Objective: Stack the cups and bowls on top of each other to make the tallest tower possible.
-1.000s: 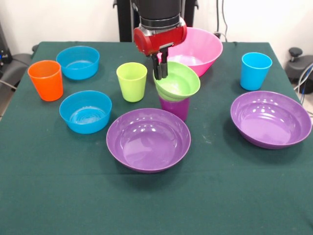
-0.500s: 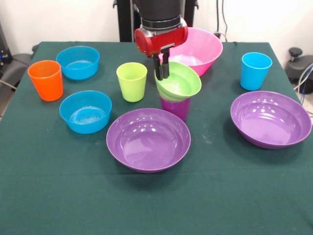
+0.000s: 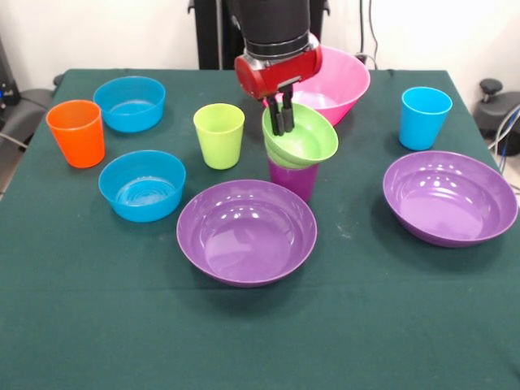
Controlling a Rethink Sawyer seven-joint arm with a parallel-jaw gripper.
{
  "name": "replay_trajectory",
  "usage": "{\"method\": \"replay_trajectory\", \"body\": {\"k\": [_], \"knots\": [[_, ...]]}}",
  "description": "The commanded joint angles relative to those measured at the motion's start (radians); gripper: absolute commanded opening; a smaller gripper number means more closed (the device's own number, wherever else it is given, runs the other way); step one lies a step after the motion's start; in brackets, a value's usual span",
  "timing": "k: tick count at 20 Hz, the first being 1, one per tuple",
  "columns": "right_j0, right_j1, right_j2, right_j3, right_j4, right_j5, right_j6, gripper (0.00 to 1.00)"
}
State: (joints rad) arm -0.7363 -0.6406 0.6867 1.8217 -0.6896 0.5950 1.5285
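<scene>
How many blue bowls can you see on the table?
2. One blue bowl sits at the back left, behind the orange cup. The other blue bowl is in front of that cup. None seem hidden.

Green-cloth tabletop (image 3: 260,341) carries: orange cup (image 3: 76,132), lime cup (image 3: 218,135), light blue cup (image 3: 424,118), purple cup (image 3: 292,178), two blue bowls (image 3: 129,103) (image 3: 142,185), two purple bowls (image 3: 246,231) (image 3: 449,197), pink bowl (image 3: 337,81).

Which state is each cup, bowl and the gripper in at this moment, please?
gripper: shut on nothing, fingertips inside green bowl
green bowl: tilted, atop purple cup
purple cup: upright
orange cup, lime cup, blue cup: upright, empty
pink bowl, purple bowls, blue bowls: upright, empty
</scene>
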Motion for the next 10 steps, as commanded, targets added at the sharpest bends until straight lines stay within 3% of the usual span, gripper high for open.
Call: {"method": "replay_trajectory", "body": {"k": [1,10], "knots": [[-0.005,0.027,0.049,0.031,0.037,0.165,-0.176,0.0],[-0.036,0.005,0.08,0.04,0.053,0.212,-0.201,0.0]]}}
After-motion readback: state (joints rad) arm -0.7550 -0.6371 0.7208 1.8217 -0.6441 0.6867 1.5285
